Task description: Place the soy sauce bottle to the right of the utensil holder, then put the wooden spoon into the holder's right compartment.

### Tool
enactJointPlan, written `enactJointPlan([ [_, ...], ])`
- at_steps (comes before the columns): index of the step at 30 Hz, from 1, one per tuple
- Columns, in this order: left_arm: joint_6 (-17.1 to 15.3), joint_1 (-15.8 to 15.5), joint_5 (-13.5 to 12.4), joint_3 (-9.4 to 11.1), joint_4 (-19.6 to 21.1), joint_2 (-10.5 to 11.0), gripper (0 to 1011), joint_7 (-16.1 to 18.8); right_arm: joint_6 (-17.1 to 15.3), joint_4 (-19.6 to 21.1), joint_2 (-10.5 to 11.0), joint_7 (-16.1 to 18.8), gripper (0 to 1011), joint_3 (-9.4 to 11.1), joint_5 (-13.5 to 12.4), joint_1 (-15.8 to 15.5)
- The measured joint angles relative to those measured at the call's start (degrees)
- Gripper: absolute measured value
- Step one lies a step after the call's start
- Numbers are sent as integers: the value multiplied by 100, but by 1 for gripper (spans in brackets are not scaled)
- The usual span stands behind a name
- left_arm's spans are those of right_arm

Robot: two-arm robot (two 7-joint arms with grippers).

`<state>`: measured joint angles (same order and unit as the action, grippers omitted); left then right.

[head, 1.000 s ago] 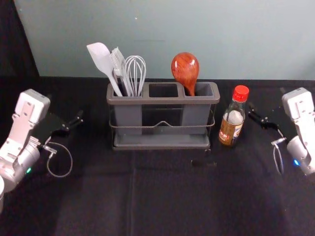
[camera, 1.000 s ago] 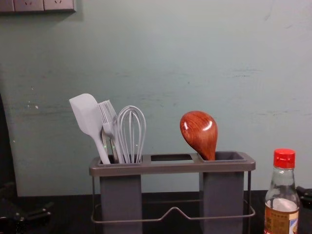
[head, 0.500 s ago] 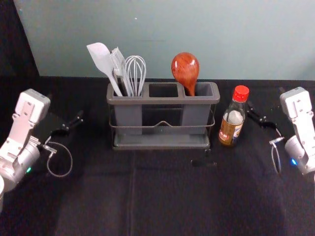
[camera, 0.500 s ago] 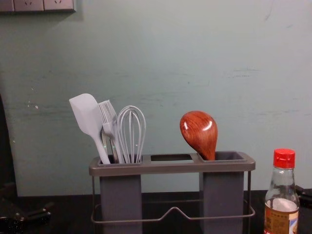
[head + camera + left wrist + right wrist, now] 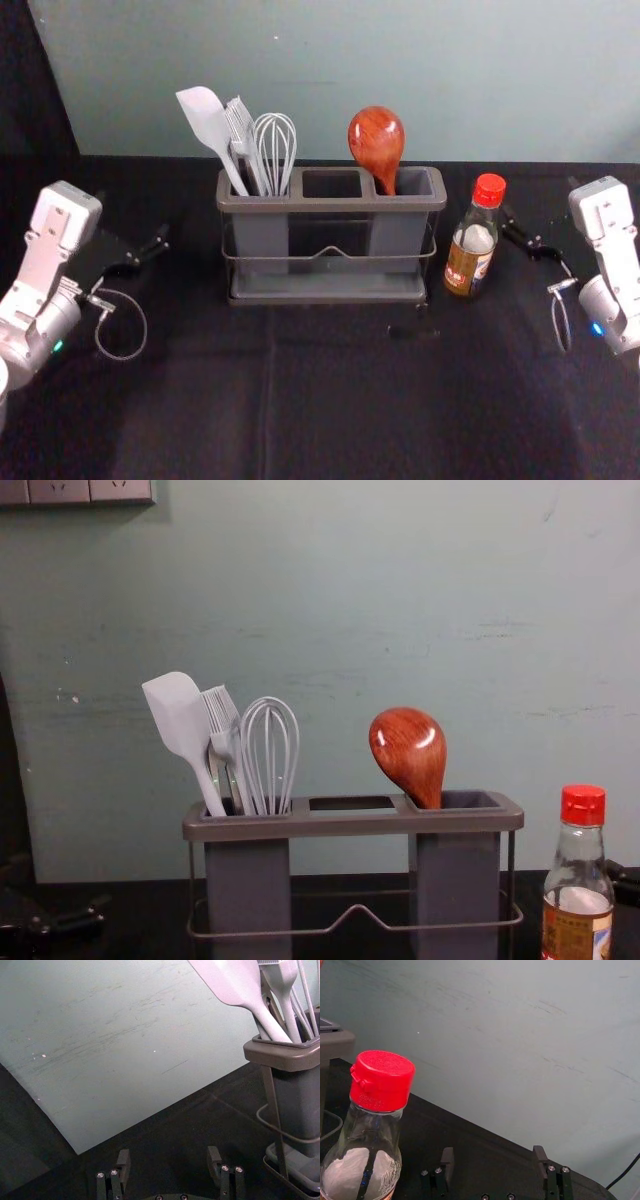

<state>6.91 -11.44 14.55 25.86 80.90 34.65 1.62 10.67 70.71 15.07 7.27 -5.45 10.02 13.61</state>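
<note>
Bottle and wooden spoon are in their places, so we judge the task as finished.
Compared with one second ago, we notice no shift of the right arm; the soy sauce bottle and the spoon have not moved. The bottle stands upright just to the right of the utensil holder, with a small gap. The spoon is in the right compartment, bowl up and leaning left. The right gripper is at the right side of the bottle, its fingers apart and holding nothing; the left gripper is parked left of the holder, also spread and without load. We should only avoid that the right one knocks the bottle.
</note>
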Motion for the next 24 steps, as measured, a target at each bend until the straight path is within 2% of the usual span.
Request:
enactJointPlan([
  [24, 0, 0, 0, 0, 0, 0, 1005, 0, 0, -5, 3, 1, 1003, 0, 0, 1],
])
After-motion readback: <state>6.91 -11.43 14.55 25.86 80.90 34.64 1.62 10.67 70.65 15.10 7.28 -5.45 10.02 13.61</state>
